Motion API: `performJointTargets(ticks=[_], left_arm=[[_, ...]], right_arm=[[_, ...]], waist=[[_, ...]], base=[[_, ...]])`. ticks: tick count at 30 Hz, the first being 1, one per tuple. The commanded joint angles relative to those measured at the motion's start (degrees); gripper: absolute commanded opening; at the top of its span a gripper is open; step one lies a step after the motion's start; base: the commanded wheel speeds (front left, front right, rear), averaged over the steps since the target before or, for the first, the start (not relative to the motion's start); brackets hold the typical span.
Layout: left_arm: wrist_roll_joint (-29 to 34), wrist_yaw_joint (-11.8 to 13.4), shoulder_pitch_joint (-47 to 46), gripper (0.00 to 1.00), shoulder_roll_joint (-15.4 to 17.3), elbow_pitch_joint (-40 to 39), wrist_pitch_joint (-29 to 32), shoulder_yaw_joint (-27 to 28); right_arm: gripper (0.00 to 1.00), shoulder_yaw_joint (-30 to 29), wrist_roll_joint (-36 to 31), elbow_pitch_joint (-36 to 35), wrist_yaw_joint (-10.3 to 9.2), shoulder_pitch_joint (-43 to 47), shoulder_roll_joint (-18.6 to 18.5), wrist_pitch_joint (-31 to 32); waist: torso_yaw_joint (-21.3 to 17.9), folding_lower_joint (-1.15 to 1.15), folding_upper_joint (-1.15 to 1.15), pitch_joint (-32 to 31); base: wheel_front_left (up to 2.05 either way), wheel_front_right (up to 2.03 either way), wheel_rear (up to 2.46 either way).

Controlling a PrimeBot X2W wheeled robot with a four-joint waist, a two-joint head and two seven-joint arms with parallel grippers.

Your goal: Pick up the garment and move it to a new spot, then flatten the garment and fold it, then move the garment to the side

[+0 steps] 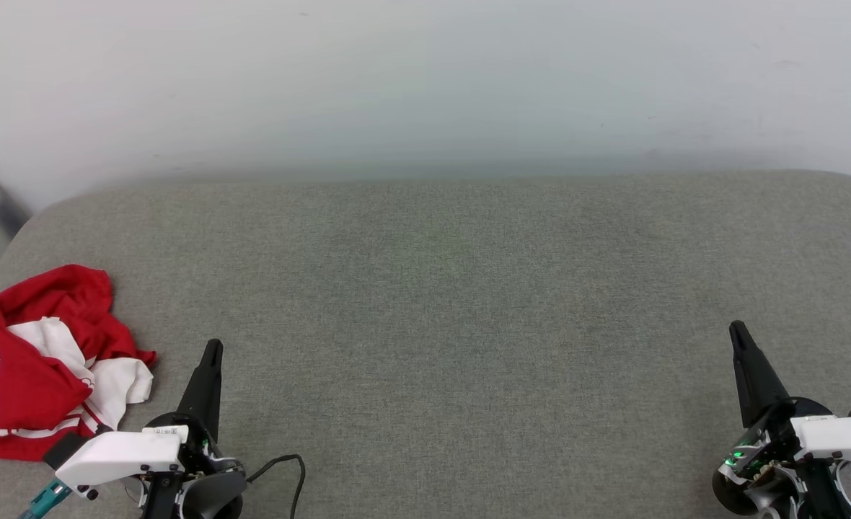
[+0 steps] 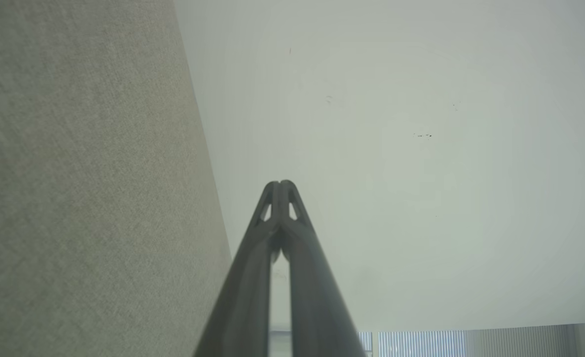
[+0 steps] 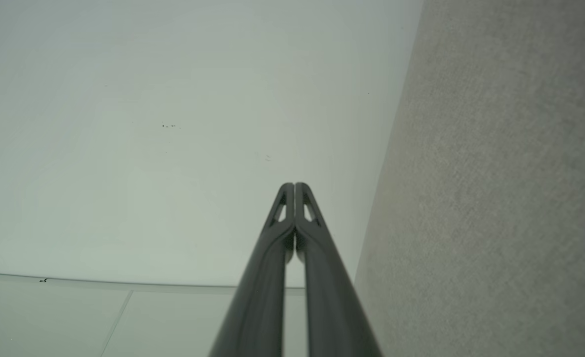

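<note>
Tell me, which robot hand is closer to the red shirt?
Left. The left gripper sits just beside the garment; the right gripper is far across the grey surface.

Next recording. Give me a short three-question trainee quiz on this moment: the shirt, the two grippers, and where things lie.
1. True or false: the left gripper is holding the garment.
2. Multiple choice: where on the grey padded surface does the garment lie? A) in the middle, spread flat; B) near the left edge, crumpled; C) near the right edge, folded.
3. Fill in: the fingers of the right gripper are ____ (open or shut).

Key: 1 false: its fingers are shut on nothing and point past the garment, apart from it. 2 B. 3 shut.
</note>
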Motion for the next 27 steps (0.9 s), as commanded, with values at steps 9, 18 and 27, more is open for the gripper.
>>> performJointTargets(ticks=[9, 18, 27], left_arm=[[0.05, -0.17, -0.4, 0.0, -0.13, 0.02, 0.09, 0.09], [0.04, -0.17, -0.4, 0.0, -0.12, 0.02, 0.09, 0.09], [0.04, -0.17, -0.4, 0.0, -0.12, 0.02, 0.09, 0.09]], right_arm=[[0.0, 0.07, 0.22, -0.14, 0.0, -0.65, 0.18, 0.01], [0.0, 0.06, 0.22, -0.14, 0.0, -0.65, 0.18, 0.01], [0.0, 0.06, 0.22, -0.14, 0.0, -0.65, 0.18, 0.01]], waist=[[0.0, 0.0, 0.0, 0.0], [0.0, 0.0, 0.0, 0.0], [0.0, 0.0, 0.0, 0.0]], base=[[0.0, 0.0, 0.0], [0.0, 0.0, 0.0], [0.0, 0.0, 0.0]])
